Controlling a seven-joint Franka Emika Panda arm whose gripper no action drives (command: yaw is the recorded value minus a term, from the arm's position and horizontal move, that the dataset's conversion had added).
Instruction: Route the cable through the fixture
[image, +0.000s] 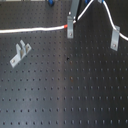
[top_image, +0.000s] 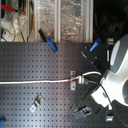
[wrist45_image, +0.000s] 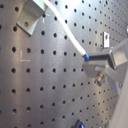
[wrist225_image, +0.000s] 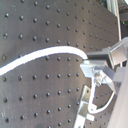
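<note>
Black board (image: 75, 95) with rows of holes; white cable (image: 30, 29) runs from first exterior view's left edge to fixture (image: 70, 31) near far edge; gripper (wrist45_image: 89, 57) shut tight on cable, just past fixture; cord's long line points through clip.

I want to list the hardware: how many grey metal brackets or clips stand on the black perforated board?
3 in the first exterior view: a two-pronged grey bracket at the first exterior view's left, a narrow upright grey clip by the white cable's red band, another clip at its right. Others may be hidden.
</note>
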